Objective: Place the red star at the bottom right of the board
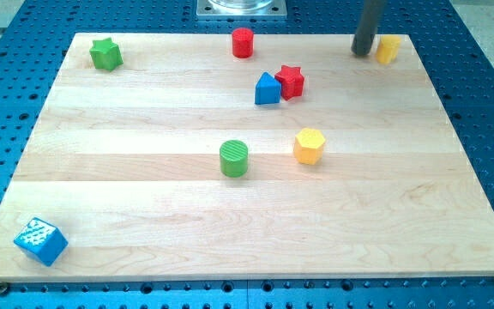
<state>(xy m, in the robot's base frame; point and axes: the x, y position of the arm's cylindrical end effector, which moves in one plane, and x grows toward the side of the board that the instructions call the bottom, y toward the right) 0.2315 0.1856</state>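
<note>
The red star (291,81) lies in the upper middle of the wooden board (401,215), touching a blue block (267,89) on its left. My tip (363,52) stands near the board's top right, well to the right of and above the red star. It is just left of a yellow block (388,49) at the top right corner.
A red cylinder (243,42) sits at the top centre. A green star (105,54) is at the top left. A green cylinder (234,159) and a yellow hexagonal block (309,146) lie mid-board. A blue cube (40,241) is at the bottom left corner.
</note>
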